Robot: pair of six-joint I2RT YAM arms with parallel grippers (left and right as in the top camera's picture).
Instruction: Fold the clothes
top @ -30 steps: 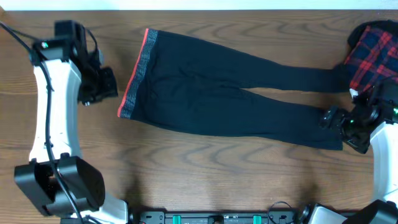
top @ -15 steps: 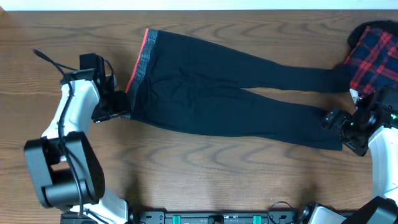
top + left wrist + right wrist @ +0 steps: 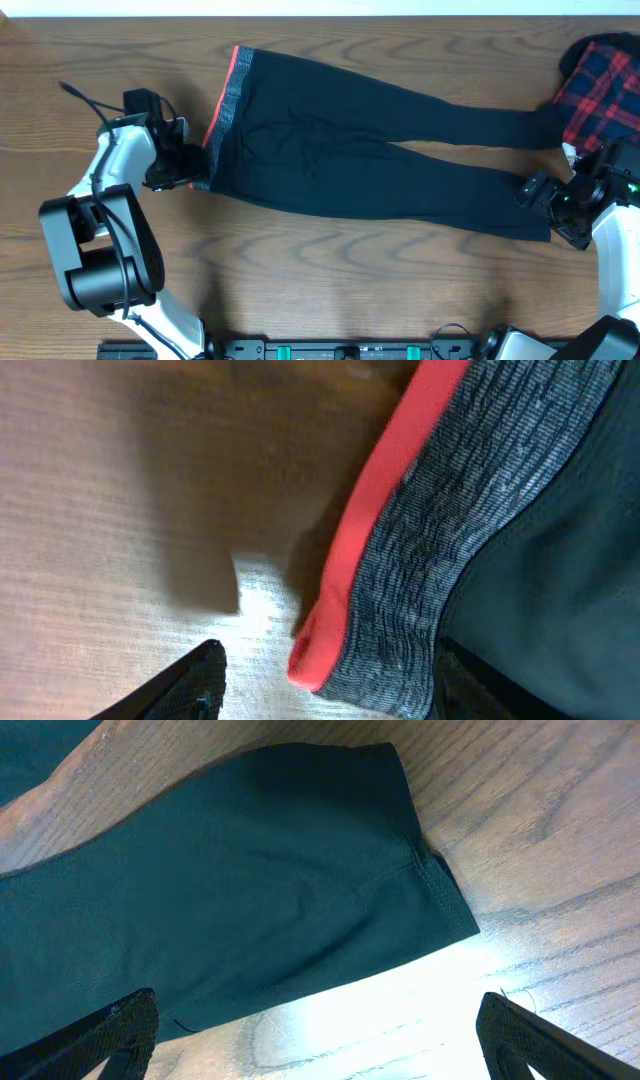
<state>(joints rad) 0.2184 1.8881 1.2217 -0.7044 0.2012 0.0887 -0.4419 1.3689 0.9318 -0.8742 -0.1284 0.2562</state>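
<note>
Black across brown wood (image 3: 320, 290): seeing long soft-fabric trousers (image 3: 370, 150) spread flat mid-table, unfolded. Straddling the red-edged grey waistband corner (image 3: 365, 650) with the left gripper (image 3: 195, 170) spread, hovering the right gripper (image 3: 532, 190) wide apart over a leg hem (image 3: 430, 870); judging all folding ahead.

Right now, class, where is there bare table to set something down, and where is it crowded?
Free: the strip of table between the trousers and the near edge; the far strip beyond the legs. Crowded: right end, by plaid garment and right gripper.
</note>
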